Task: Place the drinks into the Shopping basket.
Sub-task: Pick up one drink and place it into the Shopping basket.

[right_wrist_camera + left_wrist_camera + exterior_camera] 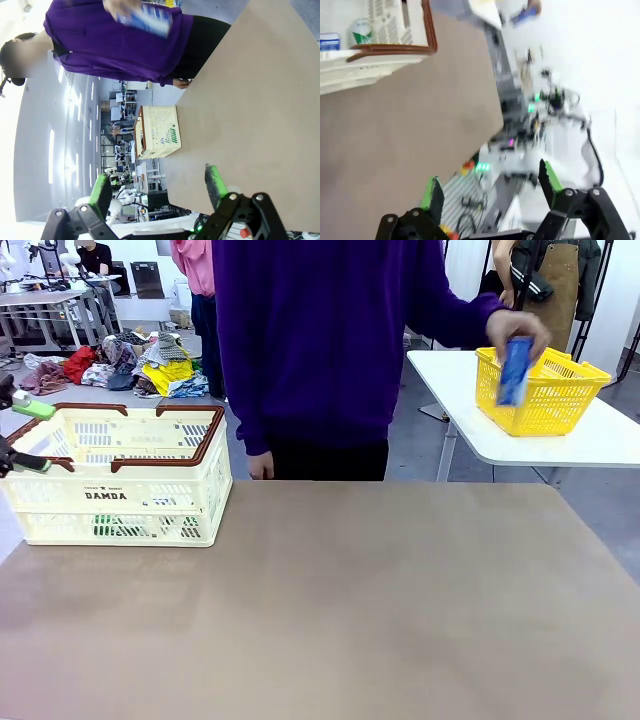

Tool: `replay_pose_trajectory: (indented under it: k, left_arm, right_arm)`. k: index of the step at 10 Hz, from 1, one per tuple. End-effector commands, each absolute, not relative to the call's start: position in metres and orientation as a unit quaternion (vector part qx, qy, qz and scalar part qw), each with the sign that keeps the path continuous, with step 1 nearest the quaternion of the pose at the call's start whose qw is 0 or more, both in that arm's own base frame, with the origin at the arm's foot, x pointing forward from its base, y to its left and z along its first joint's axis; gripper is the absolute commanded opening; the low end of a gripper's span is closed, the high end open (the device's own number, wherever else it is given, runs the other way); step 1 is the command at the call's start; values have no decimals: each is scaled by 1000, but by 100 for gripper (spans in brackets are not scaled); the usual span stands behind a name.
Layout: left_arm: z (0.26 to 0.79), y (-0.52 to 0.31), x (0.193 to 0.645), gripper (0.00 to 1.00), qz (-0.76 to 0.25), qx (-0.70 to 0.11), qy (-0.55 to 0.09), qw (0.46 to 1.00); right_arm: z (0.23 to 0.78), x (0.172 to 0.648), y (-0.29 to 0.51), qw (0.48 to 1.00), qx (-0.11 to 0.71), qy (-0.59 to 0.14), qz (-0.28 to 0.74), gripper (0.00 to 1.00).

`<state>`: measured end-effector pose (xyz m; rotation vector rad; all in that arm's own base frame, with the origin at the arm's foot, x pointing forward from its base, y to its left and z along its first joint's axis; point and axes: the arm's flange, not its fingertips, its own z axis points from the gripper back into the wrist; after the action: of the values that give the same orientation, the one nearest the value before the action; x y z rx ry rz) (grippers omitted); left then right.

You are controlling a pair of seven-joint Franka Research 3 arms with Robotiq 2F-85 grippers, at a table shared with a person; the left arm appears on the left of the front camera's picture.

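Tabletop [330,610] bare near us; we see both pincers spread apart, left pincer [28,436] beside Shopping basket [115,480]; person's hand [515,332] holds blue can [514,371].

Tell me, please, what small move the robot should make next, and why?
Probably wait with open grippers until the blue can reaches the table. The person's hand holds it above the yellow basket on the side table, out of reach. The left gripper hangs open beside the Shopping basket, which already holds a green can; the right gripper is open and empty.
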<state>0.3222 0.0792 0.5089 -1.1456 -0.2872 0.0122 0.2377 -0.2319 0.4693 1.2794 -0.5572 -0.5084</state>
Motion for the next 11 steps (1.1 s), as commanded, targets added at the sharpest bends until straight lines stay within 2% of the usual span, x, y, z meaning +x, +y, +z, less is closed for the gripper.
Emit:
replay_pose_trajectory:
  k: [1,3,5,6,11]
  left_arm:
    - [501,76,298,100,80,-568,-232,785]
    - [489,79,311,100,65,-595,-209,773]
    - [484,66,340,100,-28,-576,-136,805]
    - [495,86,312,100,74,-590,-201,778]
    - [495,86,312,100,74,-590,-201,778]
  right_arm:
    - [472,239,-233,730,588,-264,-226,100]
    - [472,239,-233,730,588,-264,-226,100]
    - [472,239,-233,730,588,-264,-226,100]
    - [472,239,-233,730,588,-264,-226,100]
    - [472,239,-233,730,588,-264,-226,100]
